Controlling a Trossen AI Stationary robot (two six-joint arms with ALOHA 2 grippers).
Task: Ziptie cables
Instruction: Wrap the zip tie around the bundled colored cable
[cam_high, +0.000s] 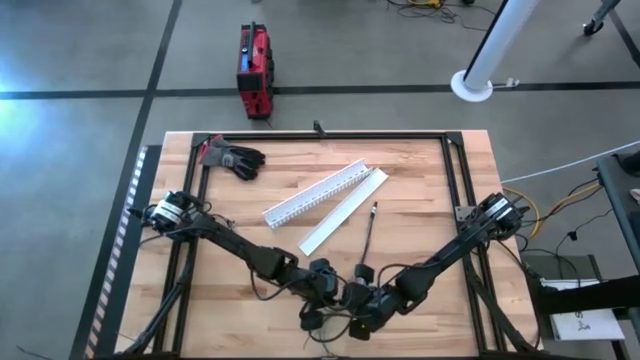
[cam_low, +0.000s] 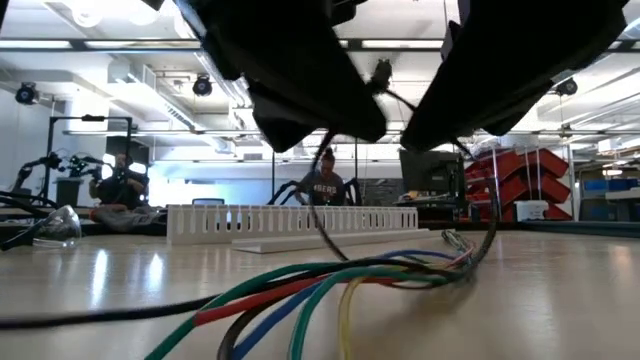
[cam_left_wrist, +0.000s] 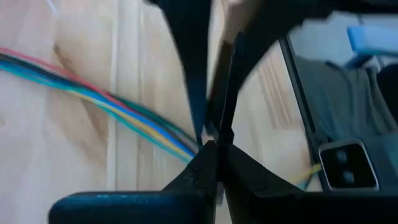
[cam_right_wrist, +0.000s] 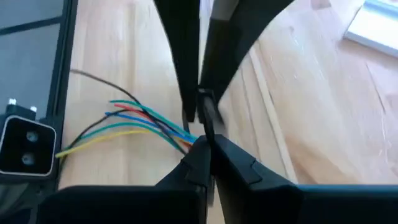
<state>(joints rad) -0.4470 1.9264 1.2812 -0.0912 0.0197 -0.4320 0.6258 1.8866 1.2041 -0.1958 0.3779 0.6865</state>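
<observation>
The cables (cam_low: 330, 285), a fanned bunch of green, red, blue and yellow wires, lay on the tabletop (cam_high: 420, 190) near its front edge. Above them the left gripper (cam_left_wrist: 211, 146) and right gripper (cam_right_wrist: 204, 134) met, jaws closed. A white slotted channel (cam_high: 315, 195) lay behind.

A white slotted channel (cam_high: 311, 194) and its flat lid (cam_high: 343, 211) lie mid-bench — black gloves (cam_high: 232, 157) near the far-left corner.
</observation>
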